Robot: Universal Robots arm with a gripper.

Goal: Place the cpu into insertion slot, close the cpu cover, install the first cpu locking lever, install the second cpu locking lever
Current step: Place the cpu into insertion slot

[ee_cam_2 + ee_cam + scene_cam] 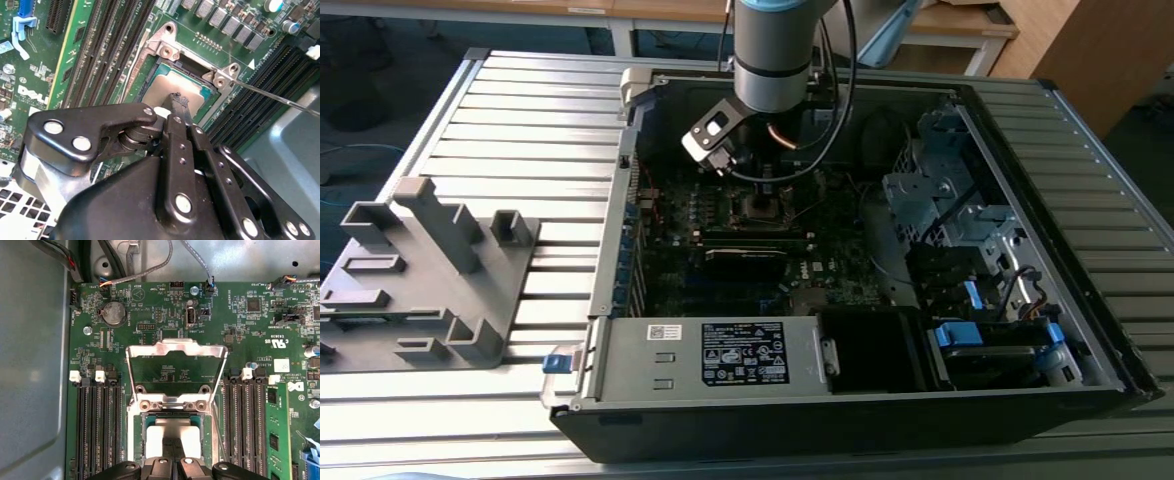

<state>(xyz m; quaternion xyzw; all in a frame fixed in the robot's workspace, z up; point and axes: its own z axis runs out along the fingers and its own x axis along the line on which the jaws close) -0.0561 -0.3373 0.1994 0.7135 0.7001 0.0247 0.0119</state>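
Observation:
The cpu (pixel 172 429) lies flat in the insertion slot (pixel 141 440), silvery top up; it also shows in the second wrist view (pixel 167 84). My gripper (pixel 173 450) is shut with nothing between its fingers, and its tip (pixel 178 100) is right over the chip's top. The cpu cover (pixel 175 346) stands open, tilted back from its hinge beyond the slot. A thin wire locking lever (pixel 280 98) sticks out unlatched beside the slot. In the exterior view the arm (pixel 774 60) reaches down into the open computer case over the slot (pixel 761 207).
Long black memory slots (pixel 97 430) flank the socket, with a green card (pixel 277 435) standing in one. Cables (pixel 150 270) run along the case wall. The power supply (pixel 740 352) and drive cage (pixel 947 200) crowd the case. A grey fixture (pixel 427 270) sits at the exterior view's left.

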